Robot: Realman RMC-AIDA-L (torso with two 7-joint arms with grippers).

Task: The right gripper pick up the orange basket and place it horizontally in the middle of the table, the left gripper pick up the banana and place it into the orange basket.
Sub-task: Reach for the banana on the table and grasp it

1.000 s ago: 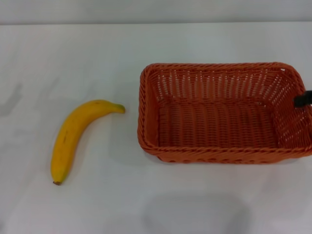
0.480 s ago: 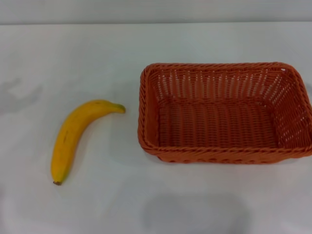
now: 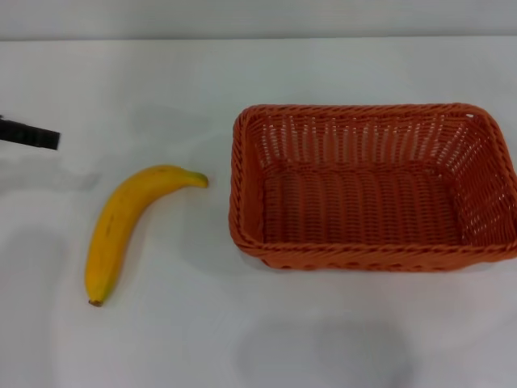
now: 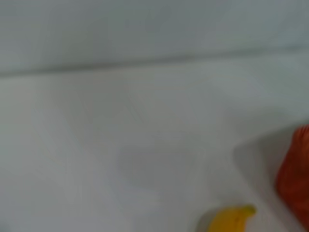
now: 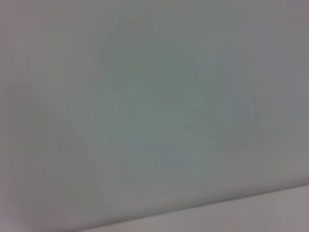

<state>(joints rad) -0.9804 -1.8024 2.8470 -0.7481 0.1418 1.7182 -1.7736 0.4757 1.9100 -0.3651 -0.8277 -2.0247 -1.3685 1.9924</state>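
White table; head view alone shows left gripper, jaw state unclear.

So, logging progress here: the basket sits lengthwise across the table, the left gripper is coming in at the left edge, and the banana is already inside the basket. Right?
Not quite. In the head view the banana lies on the table, left of the basket and apart from it; the basket is empty. The rest holds: the left gripper shows at the left edge.
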